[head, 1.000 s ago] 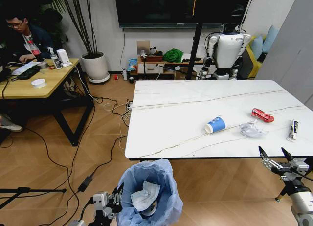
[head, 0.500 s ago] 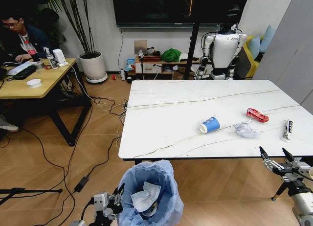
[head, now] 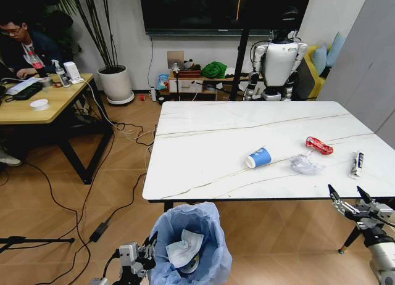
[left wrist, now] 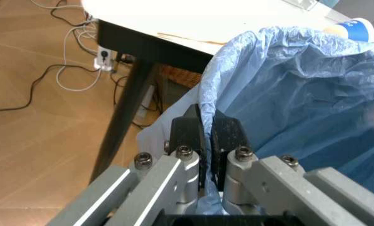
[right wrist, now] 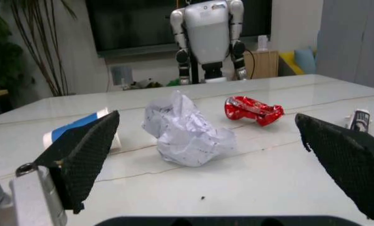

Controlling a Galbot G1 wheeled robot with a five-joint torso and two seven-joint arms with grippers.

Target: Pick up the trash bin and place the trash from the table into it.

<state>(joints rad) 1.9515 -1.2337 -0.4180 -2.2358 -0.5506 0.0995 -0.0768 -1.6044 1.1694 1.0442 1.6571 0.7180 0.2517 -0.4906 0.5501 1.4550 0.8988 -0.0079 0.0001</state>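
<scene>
We compare this head view with those of the last second and find the whole scene drifted leftward: the table (head: 203, 149) sat further right in the frame before, and its near left corner now lies just above the trash bin (head: 188, 245). Since everything shifts together, we read this as our own base and camera moving, not the things. Relative to the tabletop, the litter keeps its layout.

Our left gripper (head: 141, 258), at the bottom of the frame left of centre, stays clamped on the bin's left rim. The left wrist view shows its fingers (left wrist: 188, 129) pressed together with the frilly blue bag (left wrist: 288, 80) pinched between them, so the bin is carried along with us. Crumpled white paper already lies inside it.

Our right gripper (head: 350, 202) hangs at the lower right, just off the table's near edge, jaws spread wide and holding nothing.

On the right half of the table lie the paper cup (head: 258, 157) on its side, the clear plastic film (head: 302, 165), the crushed red can (head: 319, 145) and, nearest the right edge, the black-and-white sachet (head: 355, 165). In the right wrist view the film (right wrist: 183, 129) sits squarely between the open fingers.

We judge the shift has brought the bin under the table edge and the right arm nearly in line with the trash.
</scene>
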